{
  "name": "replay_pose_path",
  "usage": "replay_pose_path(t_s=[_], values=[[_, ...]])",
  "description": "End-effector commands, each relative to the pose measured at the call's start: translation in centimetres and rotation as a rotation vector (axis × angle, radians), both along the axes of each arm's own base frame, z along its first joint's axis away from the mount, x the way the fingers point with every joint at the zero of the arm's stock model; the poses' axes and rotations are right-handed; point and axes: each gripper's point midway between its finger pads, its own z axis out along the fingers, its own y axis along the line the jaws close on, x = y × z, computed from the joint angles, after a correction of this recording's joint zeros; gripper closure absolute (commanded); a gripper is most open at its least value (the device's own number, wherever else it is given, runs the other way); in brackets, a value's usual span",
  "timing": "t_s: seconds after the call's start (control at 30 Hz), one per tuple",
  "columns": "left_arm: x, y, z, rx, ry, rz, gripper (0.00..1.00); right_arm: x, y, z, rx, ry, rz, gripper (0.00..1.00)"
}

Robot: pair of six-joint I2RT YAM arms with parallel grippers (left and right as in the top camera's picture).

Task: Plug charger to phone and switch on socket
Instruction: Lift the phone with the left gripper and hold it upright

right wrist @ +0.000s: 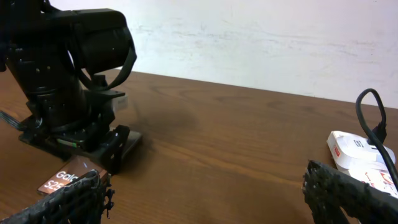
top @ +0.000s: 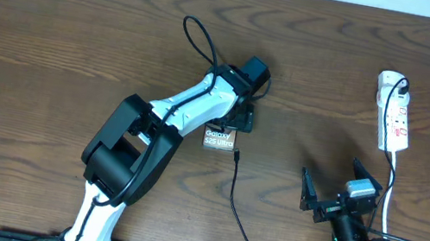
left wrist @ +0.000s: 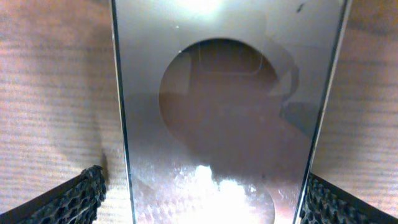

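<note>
The phone (top: 219,139), a dark slab with white Galaxy S25 Ultra lettering, lies flat mid-table. My left gripper (top: 237,120) hovers over its far end, open. In the left wrist view the phone (left wrist: 224,124) with its round dark mark fills the frame, and both fingertips (left wrist: 81,199) stand outside its long edges. The charger (top: 237,207), a thin black cable, runs from the phone's right corner toward the table's front; whether its tip is inserted is unclear. The white socket (top: 393,111) lies at the far right. My right gripper (top: 338,195) is open over bare wood.
The left arm's white and black body (top: 150,140) stretches diagonally across the table's middle. From the right wrist, the socket (right wrist: 364,158) is at the right, the phone (right wrist: 65,174) at the left. A white cord (top: 390,198) runs from the socket past my right arm.
</note>
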Motion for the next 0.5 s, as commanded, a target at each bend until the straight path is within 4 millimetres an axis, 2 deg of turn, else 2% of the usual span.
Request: replay_pose_path(t_s=[0.0, 0.47], values=[[-2.83, 2.35, -3.80, 0.107, 0.121, -0.015, 0.02, 0.01, -0.06, -0.13, 0.011, 0.008, -0.003, 0.01], [-2.71, 2.28, -3.80, 0.105, 0.116, -0.014, 0.02, 0.01, -0.06, -0.13, 0.011, 0.008, -0.003, 0.01]])
